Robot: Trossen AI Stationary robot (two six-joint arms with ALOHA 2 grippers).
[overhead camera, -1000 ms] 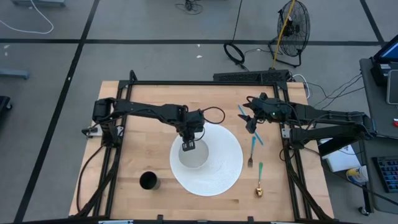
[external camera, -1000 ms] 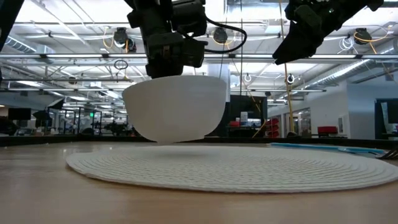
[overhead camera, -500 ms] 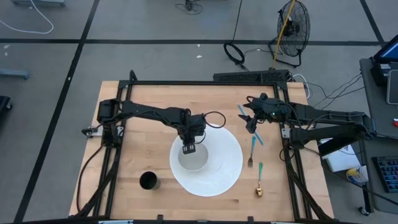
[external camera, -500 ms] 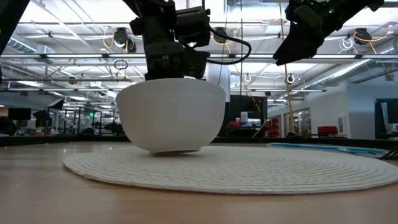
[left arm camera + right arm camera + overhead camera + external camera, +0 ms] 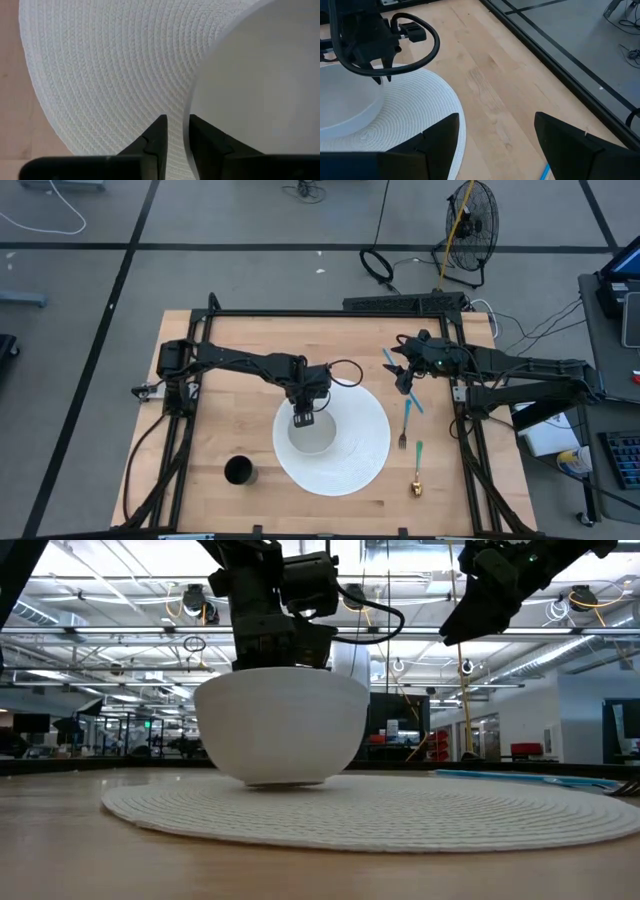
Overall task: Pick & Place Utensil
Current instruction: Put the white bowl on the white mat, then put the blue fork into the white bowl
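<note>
The left pincer (image 5: pixel 303 418) was opening around the white bowl's (image 5: pixel 312 434) rim at frame centre, bowl resting on the woven placemat (image 5: pixel 362 448). The right pincer (image 5: pixel 403 379) was held apart above the counter (image 5: pixel 250 335), upper right; the fork (image 5: pixel 404 424) and spoon (image 5: pixel 416 471) lay right of the placemat.

A robotics lab or industrial workshop. A wooden table (image 5: pixel 250 340) in a black metal frame (image 5: pixel 330 312) stands on grey floor with taped lines. A floor fan (image 5: pixel 470 220) and loose cables (image 5: pixel 380 265) lie nearby. The low view shows ceiling trusses (image 5: pixel 120 635), strip lights and open workspace.
</note>
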